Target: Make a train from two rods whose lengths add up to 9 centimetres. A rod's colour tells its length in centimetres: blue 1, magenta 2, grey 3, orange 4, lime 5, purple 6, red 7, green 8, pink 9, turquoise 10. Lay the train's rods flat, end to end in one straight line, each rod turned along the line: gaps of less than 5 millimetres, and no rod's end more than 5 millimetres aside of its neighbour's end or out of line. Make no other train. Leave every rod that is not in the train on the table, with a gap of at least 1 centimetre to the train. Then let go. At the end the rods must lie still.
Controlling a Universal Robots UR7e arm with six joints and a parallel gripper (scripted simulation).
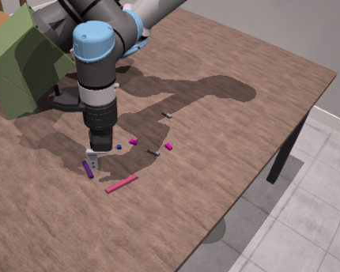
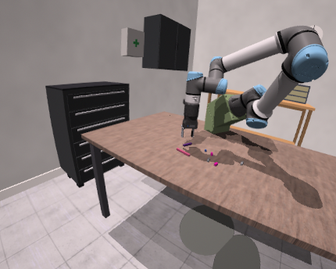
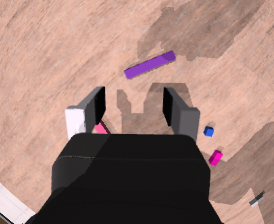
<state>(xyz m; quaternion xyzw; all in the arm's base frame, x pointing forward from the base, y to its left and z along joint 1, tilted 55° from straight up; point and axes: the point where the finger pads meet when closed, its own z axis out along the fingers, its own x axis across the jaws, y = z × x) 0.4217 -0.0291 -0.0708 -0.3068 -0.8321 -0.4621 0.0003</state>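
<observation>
- Brown wood grain covers the table point(image 1: 48, 217) point(image 2: 137, 133) point(image 3: 38, 50); a black drawer cabinet point(image 2: 58, 129) stands beyond one end.
- Claw fingers stand wide apart with nothing between them; the gripper point(image 1: 93, 167) point(image 2: 187, 136) point(image 3: 134, 98) hangs above the table, near the purple rod point(image 1: 88, 169) point(image 2: 187, 144) point(image 3: 150, 65).
- That rod lies flat, apart from the pink rod point(image 1: 122, 184) point(image 2: 183, 152) point(image 3: 102, 128) and angled differently.
- Near the blue rod point(image 1: 119, 146) point(image 2: 205, 150) point(image 3: 209, 131) lies one magenta rod point(image 1: 134, 142) point(image 2: 212, 154) point(image 3: 216, 158).
- One grey rod point(image 1: 153, 153) point(image 2: 208, 159) lies between that and another magenta rod point(image 1: 168, 146) point(image 2: 216, 164).
- A second grey rod point(image 1: 167, 115) point(image 2: 241, 163) lies well apart from the purple one.
- No two rods form a train.
</observation>
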